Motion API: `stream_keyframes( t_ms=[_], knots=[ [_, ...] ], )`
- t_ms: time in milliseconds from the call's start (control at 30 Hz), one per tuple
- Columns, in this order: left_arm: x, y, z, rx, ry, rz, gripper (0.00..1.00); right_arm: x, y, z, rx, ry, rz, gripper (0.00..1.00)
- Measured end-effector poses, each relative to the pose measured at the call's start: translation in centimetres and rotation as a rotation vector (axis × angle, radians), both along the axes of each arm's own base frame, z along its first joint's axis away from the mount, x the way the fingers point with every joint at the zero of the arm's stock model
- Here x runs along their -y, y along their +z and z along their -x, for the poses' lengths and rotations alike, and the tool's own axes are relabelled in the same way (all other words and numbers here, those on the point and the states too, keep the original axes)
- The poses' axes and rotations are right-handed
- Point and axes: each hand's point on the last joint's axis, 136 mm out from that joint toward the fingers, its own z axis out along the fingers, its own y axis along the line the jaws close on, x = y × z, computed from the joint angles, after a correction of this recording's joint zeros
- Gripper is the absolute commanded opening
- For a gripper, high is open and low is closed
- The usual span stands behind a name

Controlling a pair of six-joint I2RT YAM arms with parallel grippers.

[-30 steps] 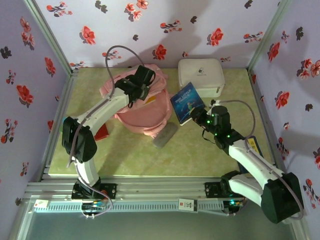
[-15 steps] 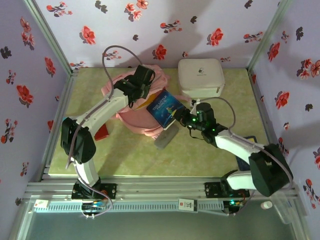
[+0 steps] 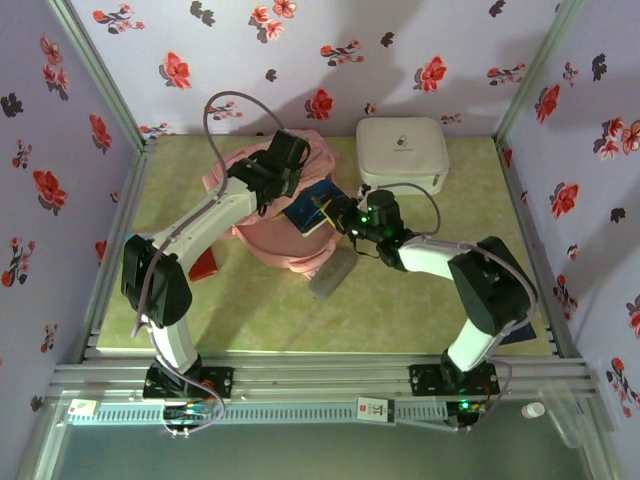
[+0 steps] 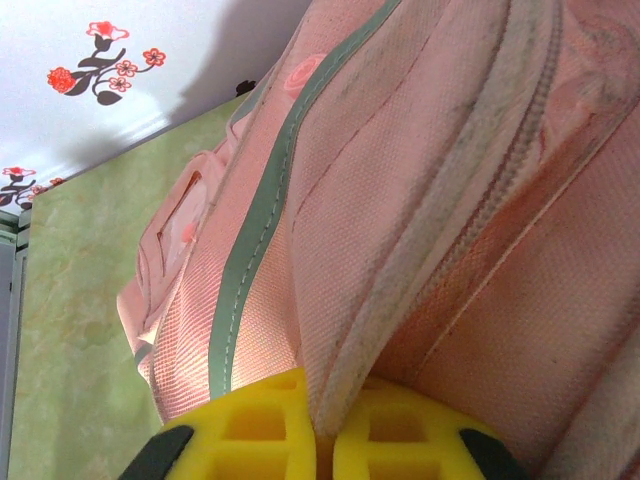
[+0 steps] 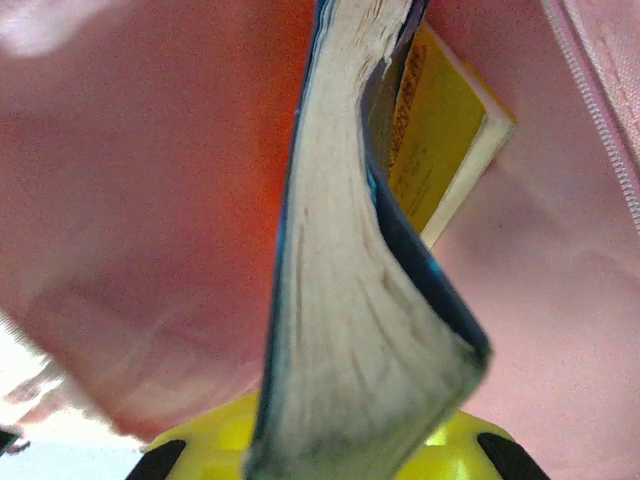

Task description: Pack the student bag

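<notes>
Top external view: left jaws are pinching the student bag open; right jaws are gripping a blue book. Edge-first entry is looking safest.

White rounded-square hard case sits back-right on the tabletop, close to the rear wall, w/ a small dark logo on its lid. Grey flat item lies tilted approx mid-tabletop, well apart from the case. Red thing at left, partly hidden, can't ID. Walls lilac w/ red & dark flower print. Metal rail runs along the near edge.
</notes>
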Motion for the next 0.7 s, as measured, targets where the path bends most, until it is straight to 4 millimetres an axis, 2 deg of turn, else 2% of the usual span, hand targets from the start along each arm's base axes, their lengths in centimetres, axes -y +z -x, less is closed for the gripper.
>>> stream_keyframes(
  t_ms=[133,333,533,700],
  knots=[
    [0.0,0.0,0.0,0.0,0.0,0.0,0.0,-1.9,-1.5,-1.7,-0.043,-0.025,0.035,0.11],
    [-0.2,-0.1,-0.1,-0.004,0.003,0.005,0.0,-4.9,-3.0,-5.5,-0.09,-0.085,0.043,0.13],
    [-0.4,-0.2,-0.3,-0.017,0.005,0.033,0.0,-6.7,-5.9,-7.9,-0.134,-0.132,0.049,0.16],
    [-0.8,-0.1,-0.5,-0.023,0.011,0.063,0.0,-8.2,-6.2,-9.3,-0.138,-0.129,0.024,0.21]
  ],
)
